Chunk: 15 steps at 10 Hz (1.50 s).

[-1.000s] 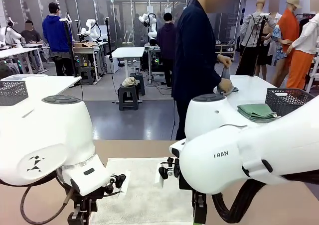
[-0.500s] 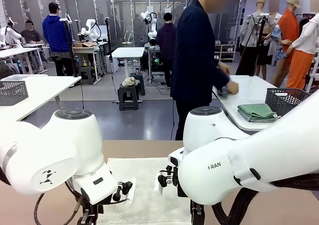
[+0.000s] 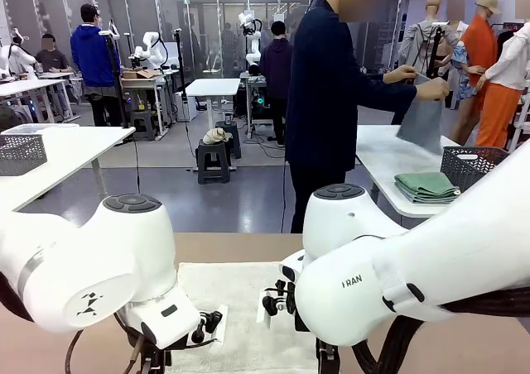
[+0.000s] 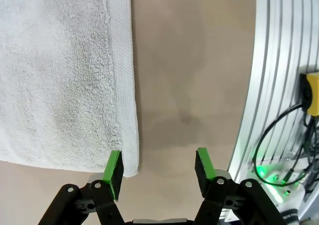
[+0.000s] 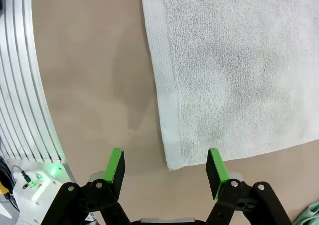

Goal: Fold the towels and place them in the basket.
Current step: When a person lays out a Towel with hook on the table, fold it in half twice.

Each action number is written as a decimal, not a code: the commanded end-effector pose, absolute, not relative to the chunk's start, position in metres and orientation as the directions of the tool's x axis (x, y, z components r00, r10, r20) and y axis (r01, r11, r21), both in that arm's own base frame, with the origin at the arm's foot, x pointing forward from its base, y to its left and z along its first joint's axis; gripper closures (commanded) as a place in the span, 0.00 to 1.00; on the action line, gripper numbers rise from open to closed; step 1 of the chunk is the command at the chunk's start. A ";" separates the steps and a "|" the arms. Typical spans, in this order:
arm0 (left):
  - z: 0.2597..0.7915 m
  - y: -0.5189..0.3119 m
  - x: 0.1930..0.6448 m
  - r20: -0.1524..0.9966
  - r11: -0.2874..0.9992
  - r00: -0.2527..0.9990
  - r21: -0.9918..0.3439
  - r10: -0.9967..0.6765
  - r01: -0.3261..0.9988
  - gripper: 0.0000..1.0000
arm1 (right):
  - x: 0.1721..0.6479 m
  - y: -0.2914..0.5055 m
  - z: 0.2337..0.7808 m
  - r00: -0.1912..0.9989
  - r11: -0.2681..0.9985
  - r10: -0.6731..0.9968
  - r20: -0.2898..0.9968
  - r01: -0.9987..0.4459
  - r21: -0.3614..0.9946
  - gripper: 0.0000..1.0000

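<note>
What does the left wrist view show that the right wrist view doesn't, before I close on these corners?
Left wrist view: the open left gripper, with the cream-white towel corner beside one pad and bare table between the jaws; a yellow box with black cables by the ribbed rail.
Right wrist view: the open right gripper, the towel corner lying between its jaws; a pale green scrap at the frame's edge, possibly the other towel.
Both: the towel lying flat on the brown table, the rail, a green light.

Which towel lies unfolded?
The cream-white towel, spread flat on the brown table; the green towel sits folded on the far white table beside the basket.
</note>
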<state>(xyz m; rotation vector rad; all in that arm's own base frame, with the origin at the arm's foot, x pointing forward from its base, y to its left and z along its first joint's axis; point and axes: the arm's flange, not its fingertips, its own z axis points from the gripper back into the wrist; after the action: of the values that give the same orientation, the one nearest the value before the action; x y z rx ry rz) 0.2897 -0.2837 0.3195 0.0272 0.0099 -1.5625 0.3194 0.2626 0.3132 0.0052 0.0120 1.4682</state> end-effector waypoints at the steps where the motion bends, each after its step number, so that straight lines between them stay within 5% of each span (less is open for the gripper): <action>1: 0.300 -0.262 0.272 0.001 0.038 0.038 0.036 -0.999 0.999 0.26 | 0.320 0.256 0.303 0.076 0.076 0.997 -0.007 -0.997 -0.016 0.18; 7: 0.292 -0.248 0.278 0.002 0.057 0.057 0.043 -0.998 0.997 0.26 | 0.325 0.253 0.291 0.056 0.056 0.998 0.004 -0.998 -0.021 0.18; 8: 0.290 -0.247 0.278 -0.011 0.050 0.051 0.065 -0.999 0.997 0.31 | 0.326 0.253 0.289 0.053 0.053 0.999 -0.002 -0.998 -0.021 0.38; 9: 0.290 -0.247 0.279 -0.009 0.052 0.053 0.062 -0.999 0.997 0.43 | 0.326 0.254 0.288 0.055 0.055 0.999 0.002 -0.998 -0.026 0.38; 10: 0.290 -0.248 0.280 0.000 0.062 0.062 0.062 -0.998 0.996 0.49 | 0.326 0.254 0.287 0.055 0.055 0.998 0.001 -0.998 -0.033 0.55; 14: 0.289 -0.246 0.281 -0.009 0.074 0.075 0.067 -0.997 0.995 0.49 | 0.325 0.255 0.286 0.055 0.055 0.998 -0.012 -0.997 -0.052 0.55; 15: 0.289 -0.246 0.280 -0.019 0.075 0.077 0.077 -0.997 0.994 0.68 | 0.325 0.255 0.286 0.053 0.052 0.999 -0.014 -0.997 -0.059 0.75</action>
<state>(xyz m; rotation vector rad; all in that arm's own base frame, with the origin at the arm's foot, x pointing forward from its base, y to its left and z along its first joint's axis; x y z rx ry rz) 0.3101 -0.2717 0.3042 0.0278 -0.0120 -1.5112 0.3316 0.2609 0.2942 -0.0280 -0.0146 1.5172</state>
